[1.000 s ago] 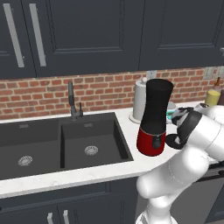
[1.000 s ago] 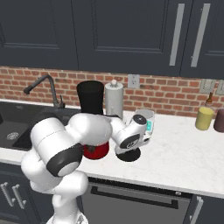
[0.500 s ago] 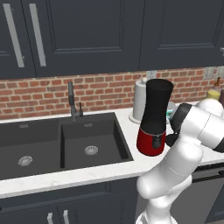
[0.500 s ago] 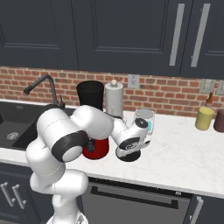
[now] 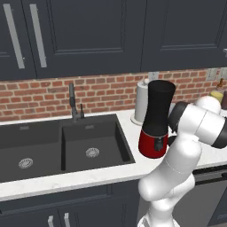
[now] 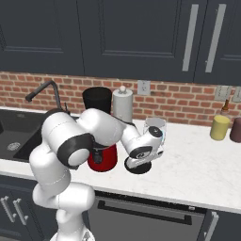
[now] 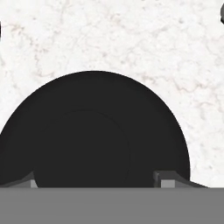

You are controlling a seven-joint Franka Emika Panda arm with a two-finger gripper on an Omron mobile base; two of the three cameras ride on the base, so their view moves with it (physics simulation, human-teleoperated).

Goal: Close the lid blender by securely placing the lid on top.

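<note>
1. Lid (image 7: pixel 94 135) lay flat on the white counter (image 7: pixel 131 39) beside the blender (image 6: pixel 100 136), its jar mouth uncovered.
2. Gripper (image 7: pixel 94 181) hung straight above, jaws apart either side of the disc, seemingly to pinch it.

blender (image 5: pixel 155 122): glossy red rounded base, tall black jar, upright on the counter by the sink.
lid (image 7: pixel 94 133): flat black disc, lying on the counter beside the blender.

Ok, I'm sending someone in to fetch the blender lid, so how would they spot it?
On the white counter right of the sink, find the red blender. Just right of it, under the robot's hand, lies the lid: a flat, round black disc, unlike the tall paper-towel roll behind.
</note>
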